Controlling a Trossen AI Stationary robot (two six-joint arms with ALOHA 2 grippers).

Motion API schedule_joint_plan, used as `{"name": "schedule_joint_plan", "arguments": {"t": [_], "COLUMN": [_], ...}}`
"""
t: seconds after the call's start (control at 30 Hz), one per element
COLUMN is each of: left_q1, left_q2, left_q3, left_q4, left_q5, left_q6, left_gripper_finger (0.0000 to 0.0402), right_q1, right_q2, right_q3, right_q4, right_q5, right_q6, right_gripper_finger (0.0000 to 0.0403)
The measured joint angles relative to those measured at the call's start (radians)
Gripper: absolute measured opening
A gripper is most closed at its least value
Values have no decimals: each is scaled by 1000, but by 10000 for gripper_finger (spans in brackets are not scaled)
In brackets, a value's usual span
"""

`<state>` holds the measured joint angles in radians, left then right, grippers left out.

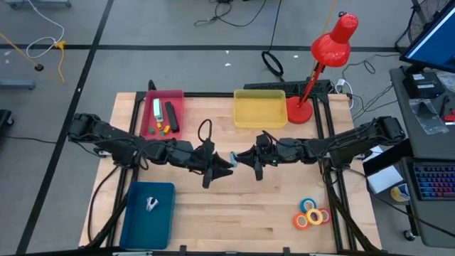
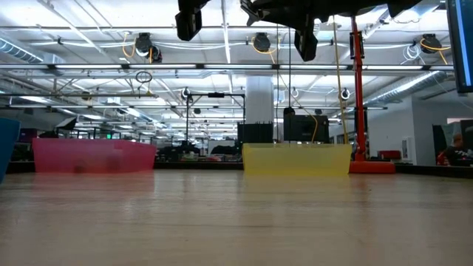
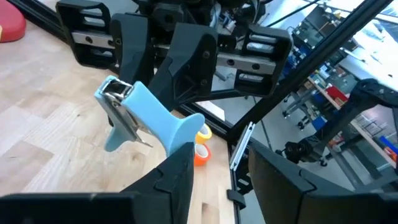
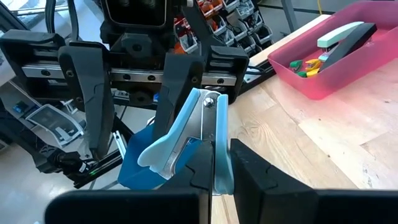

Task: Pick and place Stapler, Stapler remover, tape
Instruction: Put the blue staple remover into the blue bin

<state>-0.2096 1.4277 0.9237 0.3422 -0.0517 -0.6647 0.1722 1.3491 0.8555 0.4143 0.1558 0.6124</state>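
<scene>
Lying near the front edge of the table [image 1: 234,227]: a blue tray [image 1: 135,220] on the left with a small metal item in it, too small to identify, and a cluster of tape rolls [image 1: 313,213] in blue, orange, red and yellow on the right. Meeting above mid-table, tip to tip: the left gripper [image 1: 224,167] and the right gripper [image 1: 245,158], with a light-blue staple remover [image 4: 186,134] between them, clear of the wood. Clamped narrowly on that staple remover, the right jaws. Partly open, the left jaws, one finger [image 3: 177,177] touching the remover's blue wing. Farther back, a pink tray [image 1: 178,114] holding a stapler [image 4: 345,38] and small coloured bits, then a yellow tray [image 1: 259,110] and, just beside it, a red desk lamp [image 1: 327,50].
</scene>
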Motion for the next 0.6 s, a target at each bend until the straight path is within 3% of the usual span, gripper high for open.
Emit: {"name": "schedule_joint_plan", "arguments": {"t": [0.13,0.33,0.6], "left_q1": [-4,-37,-29], "left_q2": [0,1,2], "left_q3": [0,0,-1], "left_q4": [-7,-45,-60], "left_q5": [16,138,45], "left_q6": [-13,-72,-78], "left_gripper_finger": [138,123,124], "right_q1": [0,-3,-2], "right_q2": [0,-1,-1], "right_q3": [0,0,0], "right_q4": [-6,13,27], "right_q5": [0,-1,-30], "right_q6": [2,3,18], "right_gripper_finger": [21,21,21]}}
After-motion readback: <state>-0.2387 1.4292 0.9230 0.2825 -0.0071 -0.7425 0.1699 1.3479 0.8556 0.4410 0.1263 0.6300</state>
